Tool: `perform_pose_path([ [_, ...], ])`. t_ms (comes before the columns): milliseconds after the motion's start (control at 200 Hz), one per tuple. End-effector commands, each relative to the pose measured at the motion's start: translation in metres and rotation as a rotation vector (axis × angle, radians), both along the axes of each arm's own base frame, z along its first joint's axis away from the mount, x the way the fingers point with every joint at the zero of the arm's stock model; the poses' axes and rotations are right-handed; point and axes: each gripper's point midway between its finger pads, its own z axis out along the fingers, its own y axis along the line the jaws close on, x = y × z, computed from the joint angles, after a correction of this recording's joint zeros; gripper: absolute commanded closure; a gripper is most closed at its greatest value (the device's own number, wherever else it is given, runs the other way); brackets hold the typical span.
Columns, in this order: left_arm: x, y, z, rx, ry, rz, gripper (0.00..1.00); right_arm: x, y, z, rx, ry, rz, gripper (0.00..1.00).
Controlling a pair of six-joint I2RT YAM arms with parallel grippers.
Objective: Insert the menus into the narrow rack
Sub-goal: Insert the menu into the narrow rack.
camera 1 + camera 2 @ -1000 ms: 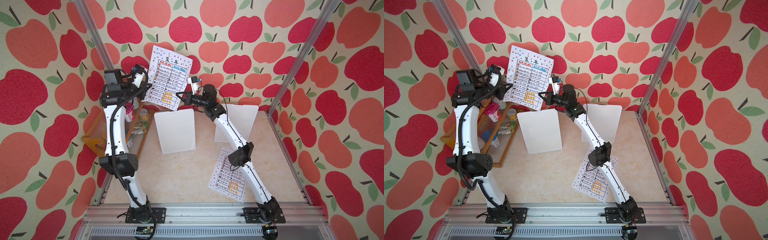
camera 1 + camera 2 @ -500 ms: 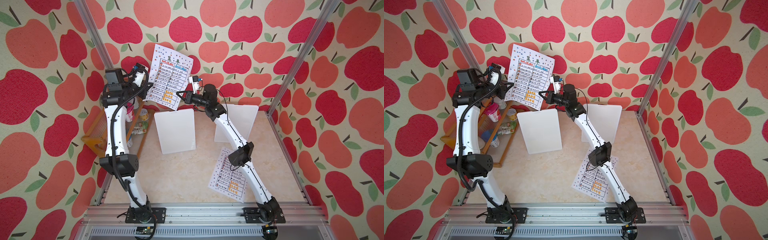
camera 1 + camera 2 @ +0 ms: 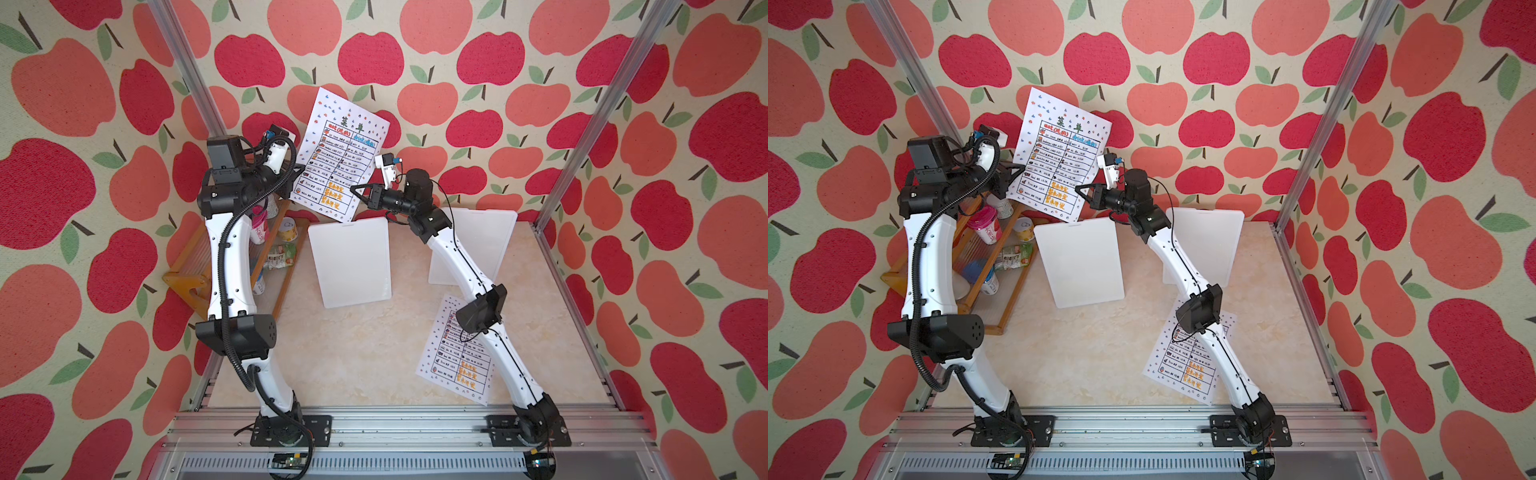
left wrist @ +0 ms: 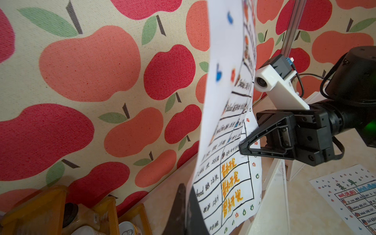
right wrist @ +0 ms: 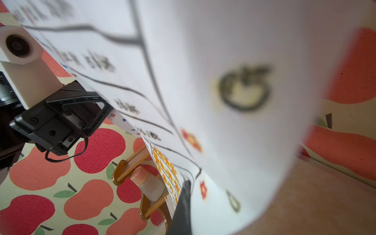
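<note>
Here, left end effector [image 3: 292, 192] and right end effector [image 3: 356, 192], both clamped shut, pinch opposite edges of one menu [image 3: 338, 162], upright above the counter's [image 3: 365, 353] far edge. The second menu [image 3: 444, 353] lies flat near the front-right corner. A wooden rack [image 3: 185, 279] along the left edge holds cups [image 3: 984, 226] and bottles [image 3: 1013, 255].

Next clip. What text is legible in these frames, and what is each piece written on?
"菜单": green title on the held menu; also on the flat menu on the table.
"暂未开发": orange, three times, low in the held menu's right column.
"bread": one table row, left wrist view.
Other rows and headings: too small or blurred.
Labels on the containers on the wooden shelf: unreadable.
</note>
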Motion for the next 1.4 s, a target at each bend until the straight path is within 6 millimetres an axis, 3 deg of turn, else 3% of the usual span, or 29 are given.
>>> perform_pose_path([
  [0,-0.008,0.003,0.011,0.012,-0.035,0.006,0.96,-0.004,-0.004,0.006,-0.012,-0.004,0.009,1.0],
  [840,-0.001,-0.005,-0.002,0.013,0.007,0.003,0.96,-0.001,-0.012,-0.009,-0.087,0.031,-0.005,1.0],
  [1396,-0.003,-0.014,-0.013,0.023,0.052,-0.007,0.98,-0.001,-0.03,-0.008,-0.147,0.01,-0.008,1.0],
])
